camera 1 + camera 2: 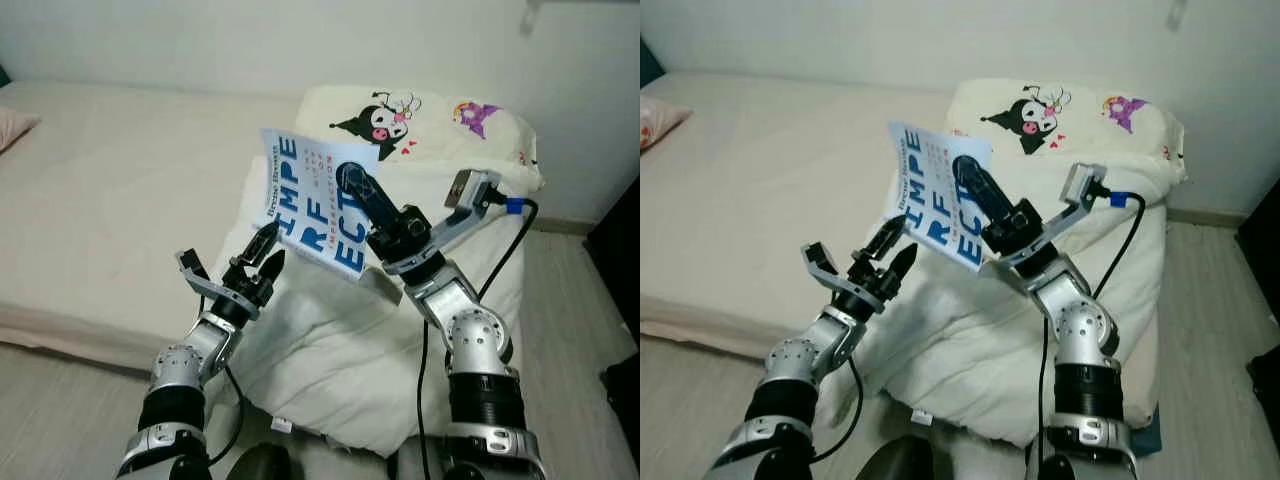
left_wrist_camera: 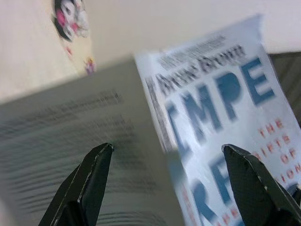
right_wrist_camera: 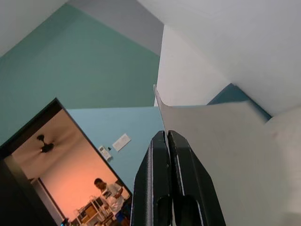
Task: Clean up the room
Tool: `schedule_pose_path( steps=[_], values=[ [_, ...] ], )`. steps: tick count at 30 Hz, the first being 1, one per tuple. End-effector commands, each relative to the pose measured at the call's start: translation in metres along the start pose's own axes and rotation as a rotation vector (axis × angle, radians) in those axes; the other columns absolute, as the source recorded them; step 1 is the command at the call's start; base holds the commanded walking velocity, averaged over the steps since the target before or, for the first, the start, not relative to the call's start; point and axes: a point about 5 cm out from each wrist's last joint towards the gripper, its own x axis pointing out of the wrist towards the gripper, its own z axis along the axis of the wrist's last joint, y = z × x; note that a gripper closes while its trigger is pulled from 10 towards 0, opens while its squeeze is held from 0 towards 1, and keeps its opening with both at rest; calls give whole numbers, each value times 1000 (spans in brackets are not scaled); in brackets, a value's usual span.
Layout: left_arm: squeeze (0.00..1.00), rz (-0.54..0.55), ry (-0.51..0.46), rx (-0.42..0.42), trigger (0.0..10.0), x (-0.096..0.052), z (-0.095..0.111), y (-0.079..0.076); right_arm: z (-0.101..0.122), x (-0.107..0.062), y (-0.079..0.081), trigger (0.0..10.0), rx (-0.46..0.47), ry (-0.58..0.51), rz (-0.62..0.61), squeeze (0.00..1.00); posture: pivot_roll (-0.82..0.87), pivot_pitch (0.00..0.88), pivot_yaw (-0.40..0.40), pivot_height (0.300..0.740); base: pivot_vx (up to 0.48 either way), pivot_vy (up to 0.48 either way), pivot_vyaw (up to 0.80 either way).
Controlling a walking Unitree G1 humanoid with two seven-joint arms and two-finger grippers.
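A paperback book point(image 1: 312, 205) with a pale cover and big blue letters hangs in the air over a white duvet point(image 1: 330, 340). My right gripper point(image 1: 350, 178) is shut on its upper right part, one black finger lying across the cover. In the right wrist view the shut right gripper point(image 3: 165, 135) pinches the thin edge of the book point(image 3: 211, 125). My left gripper point(image 1: 270, 244) is open just below the book's lower left corner, near the spine, not touching. The left wrist view has the book point(image 2: 221, 103) close in front of the spread left gripper point(image 2: 167, 148).
A beige mattress point(image 1: 110, 210) stretches to the left, with a pink pillow point(image 1: 14, 126) at its far edge. A cartoon-print pillow point(image 1: 430, 125) lies behind the book. Wooden floor point(image 1: 575, 300) runs along the right. In the right wrist view a person point(image 3: 109, 190) stands far off beyond a doorway.
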Motion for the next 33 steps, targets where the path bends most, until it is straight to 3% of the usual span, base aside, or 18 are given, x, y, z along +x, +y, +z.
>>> schedule_pose_path(
  steps=[1, 9, 12, 19, 20, 21, 33],
  values=[
    [0, -32, 1, -38, 10000, -3, -5, 0, -5, 5, 7, 0, 14, 13, 38, 0, -73, 145, 38, 600, 0, 0, 0],
    [0, -49, 9, -69, 10000, -1, -13, 0, -10, 6, 8, 0, 25, 27, 36, 0, -73, 147, 33, 600, 0, 0, 0],
    [0, -14, 120, -45, 10000, 2, -37, 6, -20, 5, 11, 0, 51, 51, 34, 0, -82, 149, 31, 600, 0, 0, 0],
    [0, 94, 184, 8, 10000, 4, -50, 15, -21, 5, 13, 0, 56, 55, 36, 0, -83, 150, 30, 600, 0, 0, 0],
    [0, 114, 182, 25, 7961, 4, -51, 18, -21, 5, 13, 0, 56, 55, 35, 0, -81, 151, 30, 600, 0, 0, 0],
    [0, 128, 185, 45, 0, 3, -50, 19, -21, 6, 13, 0, 56, 55, 36, 0, -82, 150, 30, 600, 0, 0, 0],
    [0, 129, 158, 55, 0, 0, -46, 20, -20, 7, 14, 0, 53, 61, 39, 0, -85, 143, 27, 600, 0, 0, 0]
  ],
)
